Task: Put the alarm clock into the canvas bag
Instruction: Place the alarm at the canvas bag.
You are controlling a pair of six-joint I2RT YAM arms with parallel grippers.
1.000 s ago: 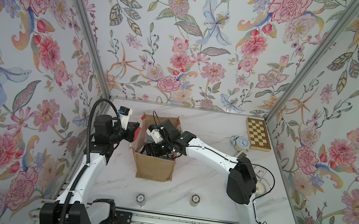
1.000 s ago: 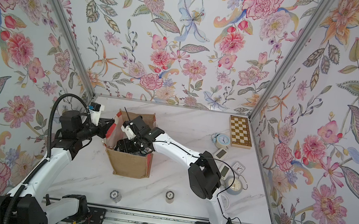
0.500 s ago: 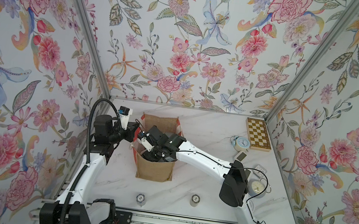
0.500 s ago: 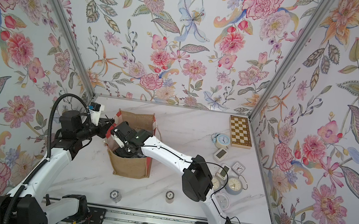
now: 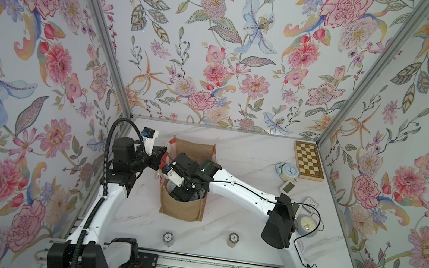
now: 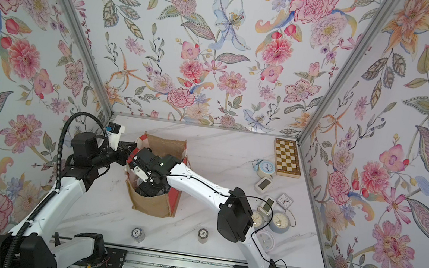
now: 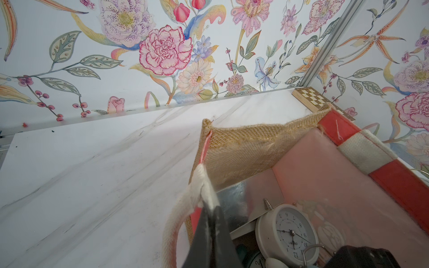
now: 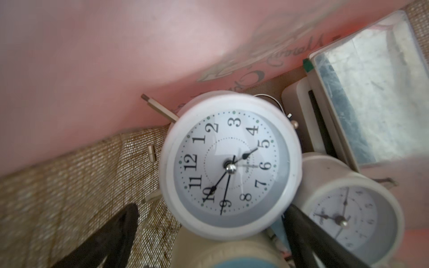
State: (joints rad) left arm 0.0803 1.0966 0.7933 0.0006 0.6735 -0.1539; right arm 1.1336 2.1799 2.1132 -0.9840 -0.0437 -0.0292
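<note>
The canvas bag stands open at the table's middle left, tan burlap with red-and-white trim. My left gripper is shut on its whitish strap handle at the rim. My right gripper reaches down inside the bag and is open. Its dark fingers stand apart from a white alarm clock, which lies face up on other clocks in the bag.
Inside the bag are another white clock, a cream clock and a mirrored digital one. On the table stand a chessboard box, a blue-faced clock, more clocks at right, and two chip stacks in front.
My right gripper has gone lower into the bag and its jaws have spread wider, letting go of the white alarm clock. The left arm has kept still on the strap.
</note>
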